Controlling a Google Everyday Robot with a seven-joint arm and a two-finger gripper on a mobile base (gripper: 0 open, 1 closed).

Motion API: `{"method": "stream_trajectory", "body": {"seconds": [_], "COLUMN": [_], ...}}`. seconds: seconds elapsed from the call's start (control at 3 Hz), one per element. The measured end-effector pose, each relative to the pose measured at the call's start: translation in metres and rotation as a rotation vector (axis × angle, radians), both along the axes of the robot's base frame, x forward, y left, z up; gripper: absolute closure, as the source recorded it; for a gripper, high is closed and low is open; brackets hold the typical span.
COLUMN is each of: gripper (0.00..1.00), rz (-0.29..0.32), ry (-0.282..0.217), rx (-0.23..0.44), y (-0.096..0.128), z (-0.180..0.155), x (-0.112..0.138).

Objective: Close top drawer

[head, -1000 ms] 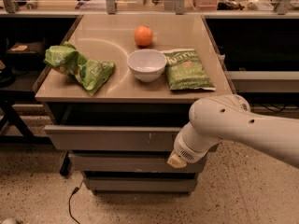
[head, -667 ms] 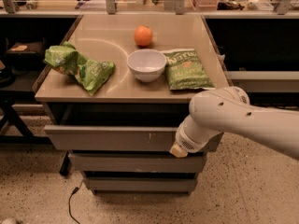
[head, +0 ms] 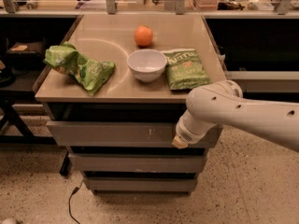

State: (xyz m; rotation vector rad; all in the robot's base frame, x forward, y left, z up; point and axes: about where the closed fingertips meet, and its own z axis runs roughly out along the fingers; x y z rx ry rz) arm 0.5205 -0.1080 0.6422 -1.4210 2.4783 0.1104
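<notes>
The top drawer (head: pixel 112 133) is a wide grey-brown handleless front under the tabletop, with small pale scratches near its middle. It stands slightly out from the cabinet, with a dark gap above it. My white arm reaches in from the right, and its wrist end, where the gripper (head: pixel 181 141) is, rests against the right part of the drawer front. The fingers are visible below the wrist.
On the tan tabletop (head: pixel 107 34) lie a crumpled green bag (head: pixel 78 68), a white bowl (head: pixel 146 64), an orange (head: pixel 143 35) and a green snack bag (head: pixel 185 68). Two narrower drawer fronts (head: pixel 135 162) sit below. A black cable (head: pixel 72 202) lies on the speckled floor.
My arm has shifted toward the cabinet, and the top drawer front has moved a little further in.
</notes>
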Motion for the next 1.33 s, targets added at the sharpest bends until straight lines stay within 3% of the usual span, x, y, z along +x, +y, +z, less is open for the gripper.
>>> {"method": "stream_trajectory", "body": {"seconds": [0.33,1.33], "gripper": [0.82,0.13], "rz": [0.0,0.0], "ry": [0.0,0.0], "rx": [0.0,0.0], "y": [0.0,0.0], "z": [0.0,0.0], "x": [0.0,0.0]}}
